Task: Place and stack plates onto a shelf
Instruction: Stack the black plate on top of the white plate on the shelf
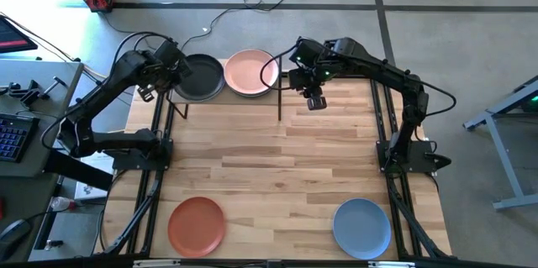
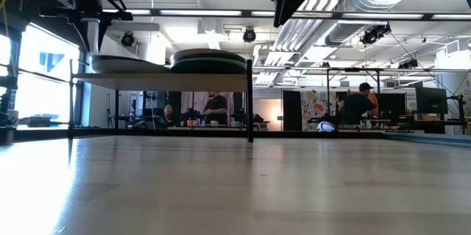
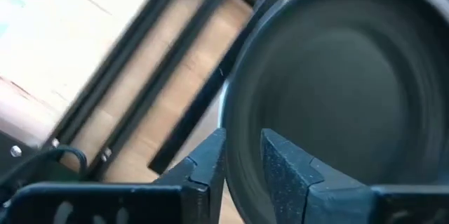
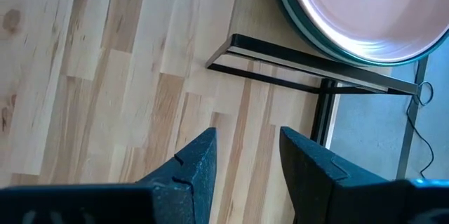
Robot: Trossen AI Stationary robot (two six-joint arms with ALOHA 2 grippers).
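Note:
The shelf (image 1: 227, 96) stands at the table's far edge and bears two stacks of plates. A charcoal plate (image 1: 200, 77) tops the left stack, over a pale plate edge (image 3: 223, 108). A pink plate (image 1: 250, 72) lies in a dark teal plate (image 4: 295, 13) on the right stack. My left gripper (image 3: 243, 171) is at the charcoal plate's left rim, open, one finger on each side of it. My right gripper (image 4: 247, 157) hangs open over bare table, right of the shelf. A terracotta plate (image 1: 196, 224) and a blue plate (image 1: 361, 228) lie flat near the table's front edge. My left gripper comes slanting down from the table's left at the charcoal plate's left rim (image 3: 242, 147). One finger (image 3: 207, 164) stands outside the rim and one (image 3: 287, 171) over the plate's inside. I cannot tell whether either touches it. The plate lies flat on its stack.
The shelf's black uprights and frame (image 4: 280, 55) stand close to my right gripper. Both arms' bases and black rails (image 1: 155, 159) run along the table's left and right sides. Bare wood (image 1: 277, 167) spans the middle. People show in the room behind.

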